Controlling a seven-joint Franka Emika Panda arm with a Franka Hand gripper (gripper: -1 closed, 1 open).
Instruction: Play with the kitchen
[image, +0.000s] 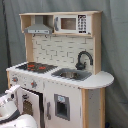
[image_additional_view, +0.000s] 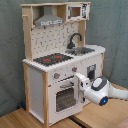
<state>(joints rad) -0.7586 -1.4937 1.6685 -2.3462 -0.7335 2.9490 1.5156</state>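
The kitchen (image: 65, 55) (image_additional_view: 35, 85) is a tall white and light-wood toy and stands upright in both exterior views. It has a black faucet (image: 84, 59) (image_additional_view: 75, 39) over a sink (image: 72, 75) (image_additional_view: 82, 50). Beside the sink is a red-ringed hob (image: 36, 66) (image_additional_view: 52, 59) under a grey hood (image: 39, 27) (image_additional_view: 49, 19). Its windowed oven door (image_additional_view: 65, 97) is partly open. My gripper (image_additional_view: 78, 82) (image: 20, 95) is at the front of the kitchen, by the oven door's upper edge and just below the knobs (image_additional_view: 56, 76). I cannot tell whether it touches the door.
The kitchen stands on a light wooden table (image_additional_view: 100, 115) with a grey curtain (image: 115, 45) behind it. A toy microwave (image: 70, 23) sits on the top shelf. A second door with a dispenser (image: 62, 107) is next to the oven. My white arm (image_additional_view: 102, 92) reaches in from the second exterior view's right.
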